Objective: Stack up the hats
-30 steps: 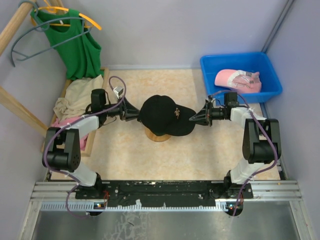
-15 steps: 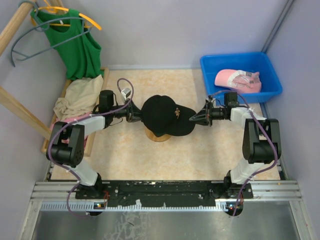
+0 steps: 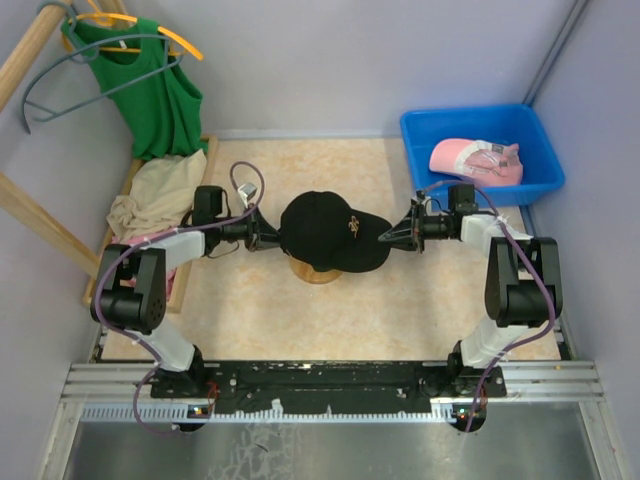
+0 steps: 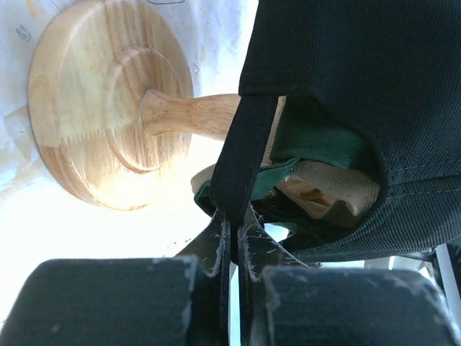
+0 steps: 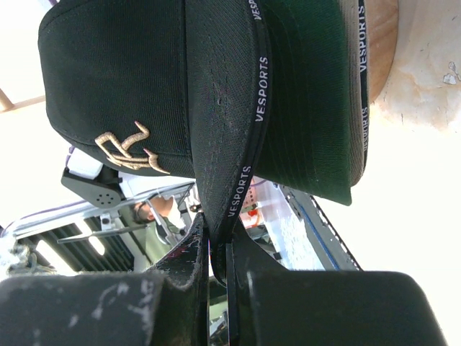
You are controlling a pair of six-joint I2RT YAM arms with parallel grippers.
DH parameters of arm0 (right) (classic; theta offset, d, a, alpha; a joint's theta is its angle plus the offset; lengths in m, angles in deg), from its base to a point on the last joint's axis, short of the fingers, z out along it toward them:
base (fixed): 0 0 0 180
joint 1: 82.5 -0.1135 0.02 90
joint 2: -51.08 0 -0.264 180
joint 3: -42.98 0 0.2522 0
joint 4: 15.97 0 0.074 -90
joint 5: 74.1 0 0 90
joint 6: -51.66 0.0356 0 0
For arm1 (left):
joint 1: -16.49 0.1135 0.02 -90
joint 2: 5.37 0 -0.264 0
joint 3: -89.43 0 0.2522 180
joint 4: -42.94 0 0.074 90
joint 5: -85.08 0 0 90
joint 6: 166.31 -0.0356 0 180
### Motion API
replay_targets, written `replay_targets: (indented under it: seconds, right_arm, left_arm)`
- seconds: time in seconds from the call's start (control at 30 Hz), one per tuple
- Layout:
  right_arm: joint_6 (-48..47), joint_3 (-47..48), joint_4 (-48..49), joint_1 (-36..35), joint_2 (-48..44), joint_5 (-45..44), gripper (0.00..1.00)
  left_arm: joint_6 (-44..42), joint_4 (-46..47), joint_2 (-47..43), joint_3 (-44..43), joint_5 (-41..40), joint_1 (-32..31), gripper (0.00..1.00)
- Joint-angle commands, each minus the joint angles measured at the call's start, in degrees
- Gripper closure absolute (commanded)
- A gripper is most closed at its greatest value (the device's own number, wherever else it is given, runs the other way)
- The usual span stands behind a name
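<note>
The black cap (image 3: 325,232) is sitting on the wooden stand (image 3: 318,272) at mid-table, covering the dark green cap (image 4: 317,140) and tan cap (image 4: 331,189) beneath it. The left gripper (image 3: 262,237) is pinching its rear strap (image 4: 241,158) with jaws closed, its arm reaching inward, low and level. The right gripper (image 3: 385,238) is clamping the brim (image 5: 223,130) from the opposite side, its arm likewise stretched level. The pink cap (image 3: 475,158) is lying in the blue bin (image 3: 420,130).
</note>
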Motion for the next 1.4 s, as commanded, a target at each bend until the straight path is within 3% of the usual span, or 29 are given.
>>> replay_targets:
  seconds: [0.0,0.23,0.63,0.93,1.17,1.37]
  right_arm:
    - [-0.07,1.48,-1.03,1.05,1.92,-10.84,1.0]
    - [-0.57,1.57,-1.25,1.17,2.47,-11.63,1.0]
    - [1.29,0.9,2.09,1.71,3.01,-12.03,1.0]
    - [-2.12,1.09,-0.56,2.15,2.31,-14.16,0.62]
    - [-3.53,1.93,-1.91,2.17,1.49,-15.14,0.56]
    - [-4.32,3.93,-4.22,2.57,-0.08,-16.89,0.55]
  left_arm:
    - [-7.54,-6.76,2.63,1.19,-4.01,1.06,1.0]
    - [-15.85,-16.77,7.97,-4.75,-9.52,2.24,1.0]
    - [-14.79,-19.4,8.46,-12.09,-8.71,3.38,0.95]
    - [-14.22,-20.68,8.05,-14.13,-7.93,3.35,0.95]
    - [-12.84,-21.21,6.41,-15.55,-7.1,3.34,0.89]
    - [-8.89,-19.45,2.85,-16.2,-6.33,3.35,0.69]
